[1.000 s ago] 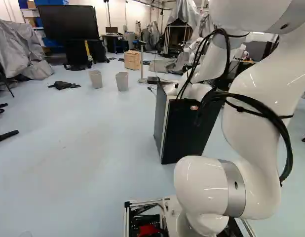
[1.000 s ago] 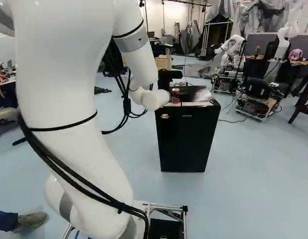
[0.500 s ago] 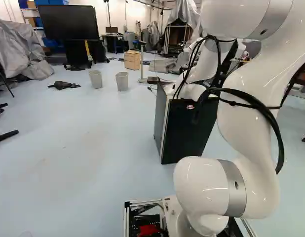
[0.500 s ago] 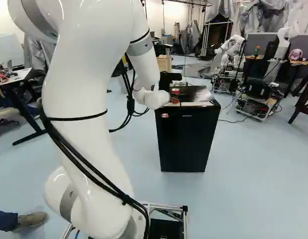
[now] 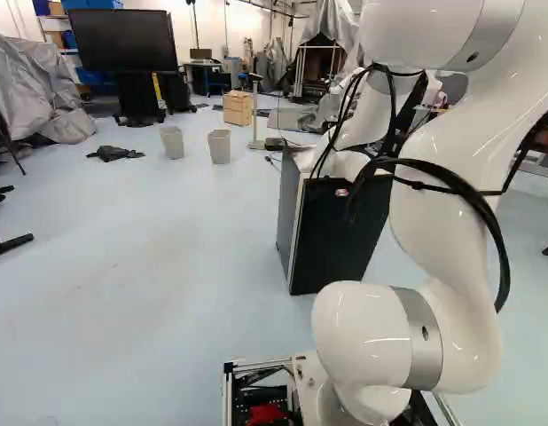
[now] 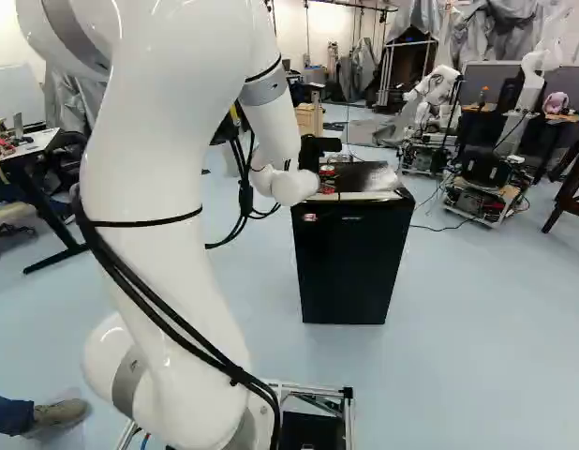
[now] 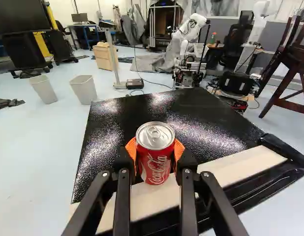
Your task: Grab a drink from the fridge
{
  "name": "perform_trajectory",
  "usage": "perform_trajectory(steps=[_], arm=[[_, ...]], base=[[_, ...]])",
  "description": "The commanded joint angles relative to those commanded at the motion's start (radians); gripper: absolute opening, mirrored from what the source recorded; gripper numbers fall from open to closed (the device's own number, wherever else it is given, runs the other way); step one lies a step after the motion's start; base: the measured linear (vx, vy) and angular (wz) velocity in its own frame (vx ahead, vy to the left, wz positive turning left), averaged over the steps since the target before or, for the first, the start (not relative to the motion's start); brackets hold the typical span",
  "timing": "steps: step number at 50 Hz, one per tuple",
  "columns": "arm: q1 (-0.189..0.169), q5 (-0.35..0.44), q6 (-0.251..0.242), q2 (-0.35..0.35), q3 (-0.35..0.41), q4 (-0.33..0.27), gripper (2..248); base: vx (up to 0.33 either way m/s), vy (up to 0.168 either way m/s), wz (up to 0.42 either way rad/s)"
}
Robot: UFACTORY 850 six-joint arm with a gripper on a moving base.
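In the right base view my arm (image 6: 158, 225) rises from its joint near seven o'clock and bends across to the fridge (image 6: 350, 262), which stands just off the middle toward four o'clock. My pincer (image 6: 331, 181) is at the fridge's top, partly hidden behind my own wrist, with the red can (image 6: 327, 171) there. Another robot (image 6: 435, 94) stands further back, toward half past one.

In the left base view I fill the stretch from one o'clock round to five (I do rather block my own work from here), and the fridge shows behind me, between three and four o'clock. Two grey bins (image 5: 219, 146) stand on the floor (image 5: 150, 248) toward half past ten, with a wooden box (image 5: 238, 107) beyond them and a large dark screen (image 5: 123, 40) behind.

In the wrist view, with twelve o'clock straight ahead of me, the pincer (image 7: 156, 155) is clamped on the can, one orange pad (image 7: 179, 150) against each side. The can is upright, its silver lid showing, over the near part of the fridge's glossy black top, by a pale strip (image 7: 240, 167); whether its base touches, I cannot tell. Beyond the fridge, the bins lie toward ten o'clock, the other robot near one, and a dark wooden chair (image 7: 289, 69) toward two.
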Motion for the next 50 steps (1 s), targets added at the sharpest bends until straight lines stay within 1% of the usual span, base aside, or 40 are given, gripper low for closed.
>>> perform_trajectory(steps=[37,50], arm=[[0.000,0.000,0.000,0.069,0.002,0.000,93],[0.002,0.000,0.000,0.075,0.007,0.000,93]], base=[[0.000,0.000,0.000],[0.000,0.000,0.000]])
